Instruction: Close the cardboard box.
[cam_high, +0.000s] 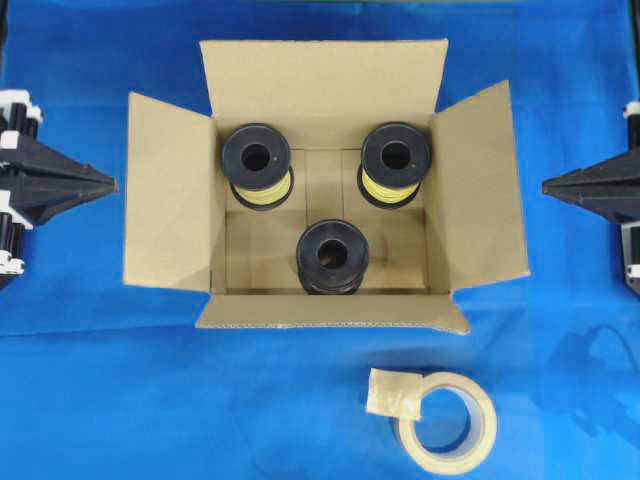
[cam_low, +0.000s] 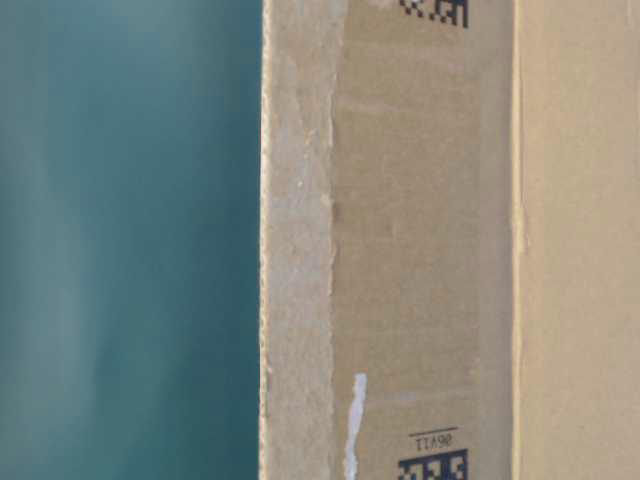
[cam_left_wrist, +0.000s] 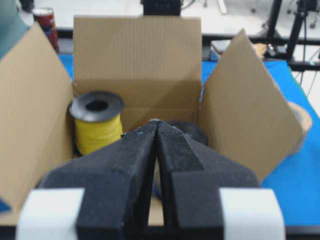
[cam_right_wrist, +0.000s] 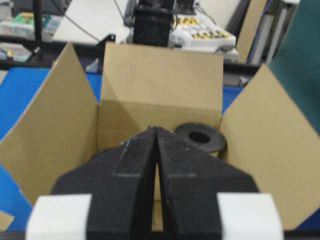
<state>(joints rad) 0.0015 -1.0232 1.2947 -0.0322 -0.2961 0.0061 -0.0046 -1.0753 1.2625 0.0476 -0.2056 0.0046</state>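
Note:
The cardboard box (cam_high: 170, 190) stands open in the middle of the blue cloth, all four flaps spread outward. Inside are three black spools (cam_high: 236, 152), two of them wound with yellow cord (cam_left_wrist: 96, 132). My left gripper (cam_high: 108, 185) is shut and empty, off the left flap's outer edge and pointing at it. My right gripper (cam_high: 548, 185) is shut and empty, just beyond the right flap. In the left wrist view the shut gripper (cam_left_wrist: 157, 122) faces into the box (cam_left_wrist: 137, 50). The right wrist view shows the same for that gripper (cam_right_wrist: 156, 128) and the box (cam_right_wrist: 162, 75). The table-level view is filled by the box's printed side (cam_low: 420, 250).
A beige tape roll (cam_high: 484, 410) with a loose end lies on the blue cloth (cam_high: 150, 400) in front of the box, towards the right. Beyond the table are desks and equipment (cam_right_wrist: 200, 30).

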